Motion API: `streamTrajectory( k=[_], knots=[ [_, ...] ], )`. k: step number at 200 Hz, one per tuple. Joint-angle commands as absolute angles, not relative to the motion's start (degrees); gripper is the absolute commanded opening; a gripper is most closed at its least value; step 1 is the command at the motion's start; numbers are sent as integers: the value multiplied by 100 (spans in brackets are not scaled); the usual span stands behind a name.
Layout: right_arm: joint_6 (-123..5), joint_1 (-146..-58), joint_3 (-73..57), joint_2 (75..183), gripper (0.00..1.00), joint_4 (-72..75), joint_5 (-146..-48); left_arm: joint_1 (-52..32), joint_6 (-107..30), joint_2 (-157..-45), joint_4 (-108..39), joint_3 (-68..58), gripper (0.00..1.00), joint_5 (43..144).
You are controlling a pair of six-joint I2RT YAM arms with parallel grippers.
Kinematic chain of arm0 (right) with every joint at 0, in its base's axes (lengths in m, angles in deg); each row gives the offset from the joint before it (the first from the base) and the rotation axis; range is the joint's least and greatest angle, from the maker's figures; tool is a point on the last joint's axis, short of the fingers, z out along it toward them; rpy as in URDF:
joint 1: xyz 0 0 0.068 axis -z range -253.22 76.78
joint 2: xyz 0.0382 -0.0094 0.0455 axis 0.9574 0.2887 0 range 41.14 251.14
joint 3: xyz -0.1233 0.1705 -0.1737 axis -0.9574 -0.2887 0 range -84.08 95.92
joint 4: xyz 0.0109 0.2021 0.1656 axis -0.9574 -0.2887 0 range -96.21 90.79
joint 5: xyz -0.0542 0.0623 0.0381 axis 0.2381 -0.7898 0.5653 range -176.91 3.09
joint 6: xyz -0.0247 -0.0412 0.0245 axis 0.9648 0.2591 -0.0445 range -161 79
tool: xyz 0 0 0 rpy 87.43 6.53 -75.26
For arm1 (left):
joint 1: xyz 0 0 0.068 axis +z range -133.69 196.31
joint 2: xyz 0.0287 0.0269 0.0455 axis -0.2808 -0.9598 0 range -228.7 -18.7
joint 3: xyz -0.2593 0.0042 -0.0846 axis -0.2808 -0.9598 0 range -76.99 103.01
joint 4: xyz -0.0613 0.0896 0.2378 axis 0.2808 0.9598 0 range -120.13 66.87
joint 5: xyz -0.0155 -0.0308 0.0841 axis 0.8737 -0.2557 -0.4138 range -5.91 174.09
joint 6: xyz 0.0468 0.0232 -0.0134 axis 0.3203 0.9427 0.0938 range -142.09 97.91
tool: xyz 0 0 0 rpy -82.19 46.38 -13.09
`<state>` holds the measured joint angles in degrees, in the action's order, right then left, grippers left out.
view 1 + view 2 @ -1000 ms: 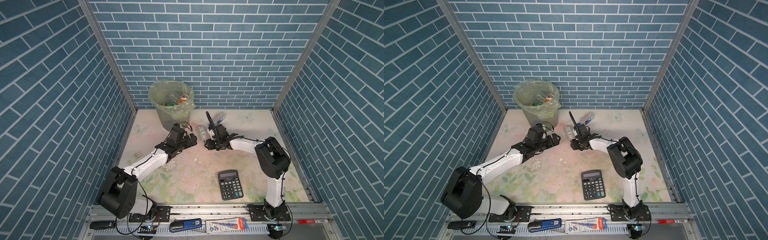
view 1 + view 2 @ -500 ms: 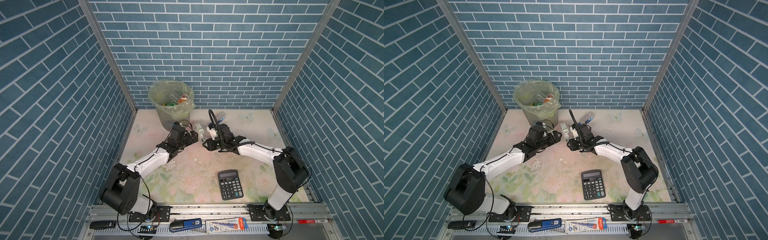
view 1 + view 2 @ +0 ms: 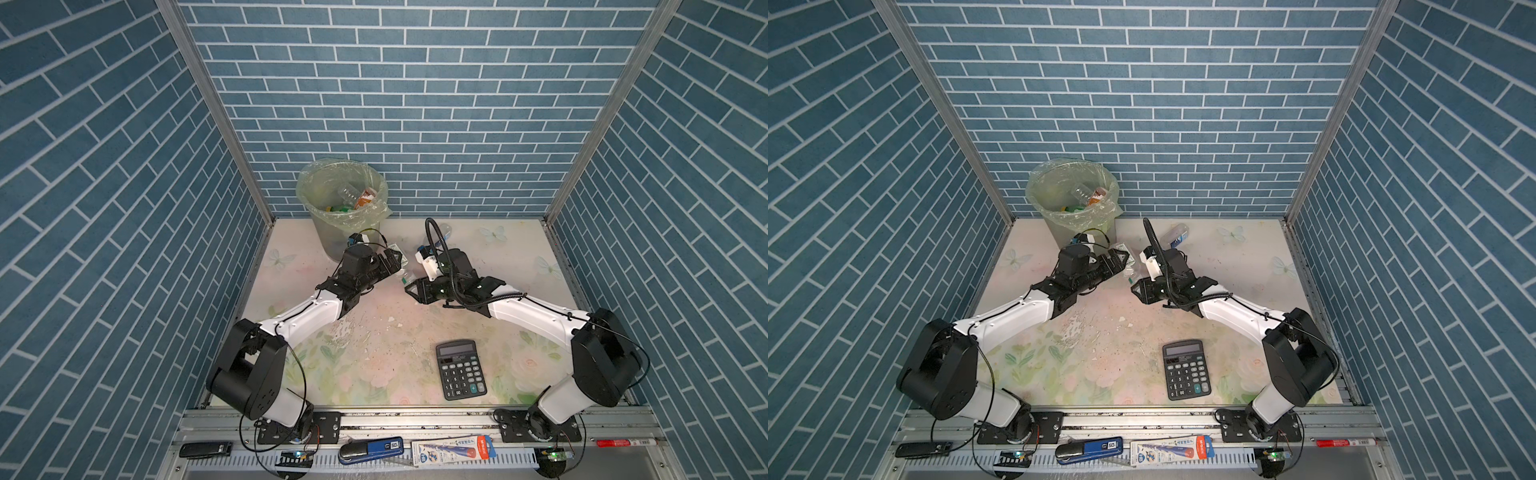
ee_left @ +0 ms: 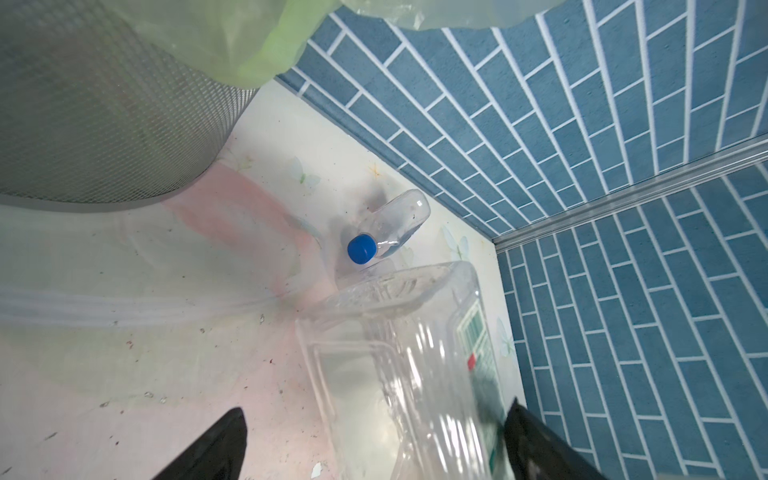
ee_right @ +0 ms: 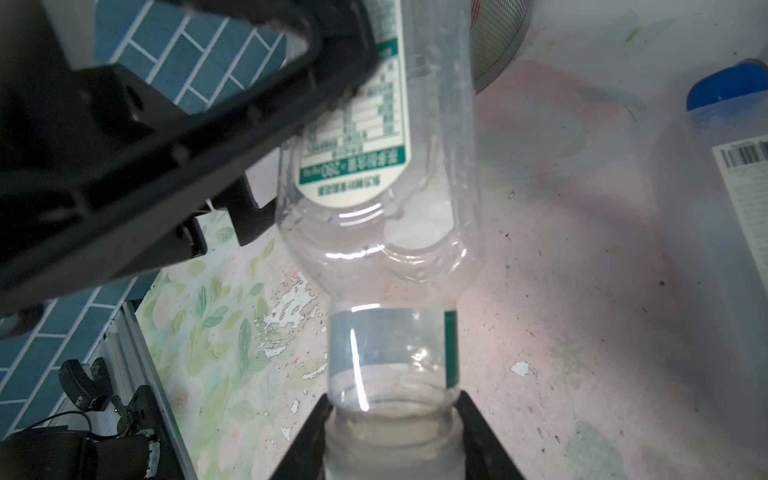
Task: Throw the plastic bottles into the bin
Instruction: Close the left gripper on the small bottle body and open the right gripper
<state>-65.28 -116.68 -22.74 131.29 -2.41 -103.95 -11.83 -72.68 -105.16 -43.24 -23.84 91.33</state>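
Note:
A clear plastic bottle [image 5: 395,249] with a green-and-white label hangs well above the table between both arms [image 3: 404,270]. My right gripper [image 5: 392,432] is shut on its open neck. My left gripper [image 4: 374,440] stands open around the bottle's [image 4: 415,353] base end, one finger [image 5: 208,124] lying along the label side, the other apart from it. A second clear bottle [image 4: 390,228] with a blue cap lies on the table near the back wall [image 3: 1175,233]. The bin [image 3: 303,191], lined with a pale green bag, stands at the back left with several bottles [image 3: 353,199] inside.
A black calculator [image 3: 460,370] lies on the floral table toward the front right. The bin's mesh wall [image 4: 104,104] is close beside my left gripper. Blue brick walls close the space on three sides.
The right arm has stretched out, its elbow swinging to the front right, and lifted the bottle. The left gripper has moved up and toward the back, so the bottle's base now sits between its jaws.

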Motion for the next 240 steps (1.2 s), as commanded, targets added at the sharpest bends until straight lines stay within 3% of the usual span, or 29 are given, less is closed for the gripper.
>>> streamTrajectory(
  k=[1,84,129,162,207,240],
  knots=[
    [-6664,-11717,-2462,12898,34,91,-10634,-1242,-7382,-10641,-4780,-2250,94,9248],
    [-6737,-11717,-2424,12927,34,222,-10726,-1425,-7470,-10505,-5142,-2424,71,9096],
    [-6774,-11718,-2389,13035,34,220,-10677,-1424,-7399,-10280,-5016,-2519,69,9074],
    [-6799,-11716,-2337,13092,35,216,-10682,-1423,-7316,-10225,-4939,-2531,61,9081],
    [-6799,-11708,-2284,13132,49,176,-10663,-1427,-7064,-10159,-4554,-2382,56,9072],
    [-6723,-11710,-2221,13064,66,25,-10593,-1419,-6725,-9984,-4102,-2254,56,8866]
  ],
)
